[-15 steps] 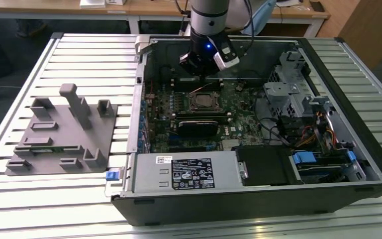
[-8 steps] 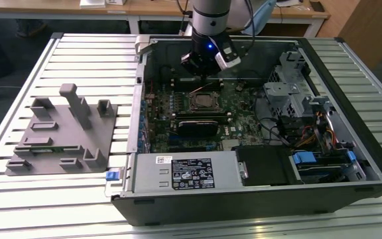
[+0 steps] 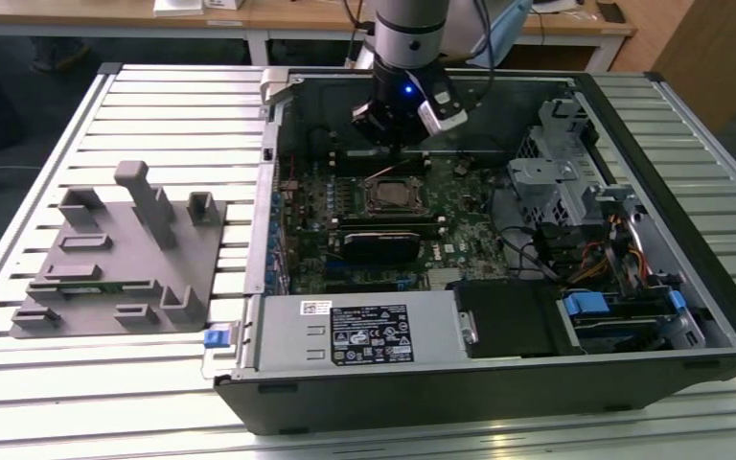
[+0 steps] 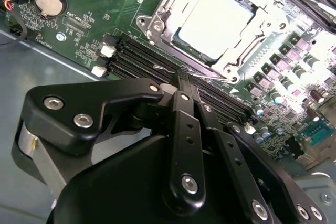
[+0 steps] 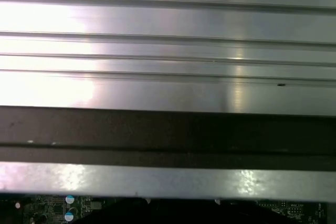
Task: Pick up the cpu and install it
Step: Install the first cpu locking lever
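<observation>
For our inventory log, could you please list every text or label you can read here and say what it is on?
Large label on the power supply: print present, too small to read.
Small white sticker above it: too small to read.
White lettering on the motherboard: blurred, unreadable.
No text is legible.

Silvery-white cpu (image 4: 215,22), green motherboard (image 4: 105,3), grey fixture (image 3: 119,264)

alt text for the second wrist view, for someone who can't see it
The cpu, a silvery-white square, sits in the metal-framed socket on the green motherboard. The black gripper is in the foreground with its fingers closed together, holding nothing, short of the socket above the dark memory slots.
</observation>
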